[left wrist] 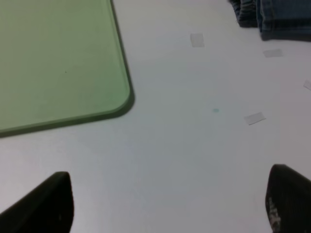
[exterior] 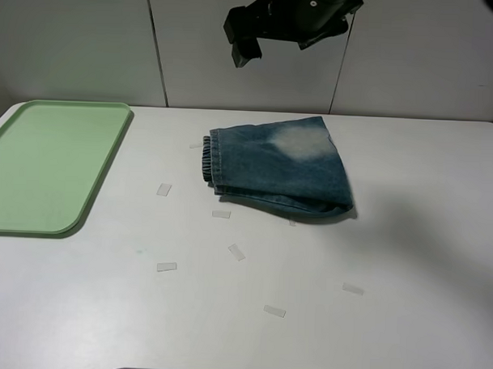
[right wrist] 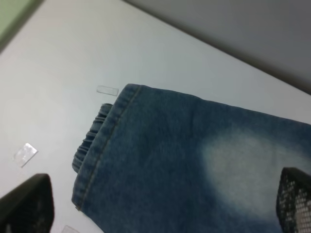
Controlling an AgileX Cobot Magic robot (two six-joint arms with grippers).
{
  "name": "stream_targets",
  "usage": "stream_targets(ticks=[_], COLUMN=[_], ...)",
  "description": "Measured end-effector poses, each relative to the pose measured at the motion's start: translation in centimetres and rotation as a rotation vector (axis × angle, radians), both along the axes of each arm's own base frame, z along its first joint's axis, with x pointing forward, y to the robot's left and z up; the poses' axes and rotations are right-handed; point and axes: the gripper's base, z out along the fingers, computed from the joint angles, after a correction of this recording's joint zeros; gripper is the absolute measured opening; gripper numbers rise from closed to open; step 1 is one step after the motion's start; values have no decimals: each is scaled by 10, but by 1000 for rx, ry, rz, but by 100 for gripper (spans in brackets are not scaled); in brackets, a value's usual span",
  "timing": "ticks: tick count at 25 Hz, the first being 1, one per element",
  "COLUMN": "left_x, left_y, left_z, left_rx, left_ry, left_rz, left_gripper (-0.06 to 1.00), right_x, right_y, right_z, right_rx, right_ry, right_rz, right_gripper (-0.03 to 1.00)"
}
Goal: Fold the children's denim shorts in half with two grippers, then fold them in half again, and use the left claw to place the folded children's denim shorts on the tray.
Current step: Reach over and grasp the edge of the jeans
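Denim shorts [exterior: 283,170] lie folded just above the middle of the exterior view, flat on the white table [exterior: 406,263] and well to the right of the tray [exterior: 53,161]; neither gripper touches them. The left gripper [left wrist: 167,204] hovers well above bare tabletop with its two dark fingertips [left wrist: 48,204] spread wide at the lower corners of its wrist view and nothing between them. The tray's rounded corner is at the upper left of that view and an edge of the shorts at the upper right. The right gripper [right wrist: 160,201] is likewise wide open and empty, hanging above the shorts and looking down on them. A dark arm [exterior: 293,16] shows at the top centre of the exterior view, above the far edge of the shorts. Small clear tape slips [exterior: 237,251] lie scattered across the lower and middle table, some close to the near edge of the shorts. The pale green tray sits at the left of the frame, with nothing on it. Grey wall panels [exterior: 81,41] stand behind. The shorts are mid-blue with a pale faded patch near their far side. A gathered elastic waistband peeks out at their left edge, beside a stitched hem. The layers are doubled over at the lower right.
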Motion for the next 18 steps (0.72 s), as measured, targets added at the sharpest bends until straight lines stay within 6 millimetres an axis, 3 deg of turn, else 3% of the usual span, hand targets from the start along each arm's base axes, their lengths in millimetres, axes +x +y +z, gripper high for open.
stream_targets(ticks=[10, 18], left_x=[0, 0], left_y=[0, 0], left_z=[0, 0], left_rx=[0, 0], left_ry=[0, 0], left_rz=[0, 0], left_gripper=[79, 79], right_x=[-86, -127], right_y=[-85, -147], right_z=[17, 18], right_rx=[79, 146], right_ry=[-140, -189], right_rz=[-32, -188], right_gripper=[69, 69])
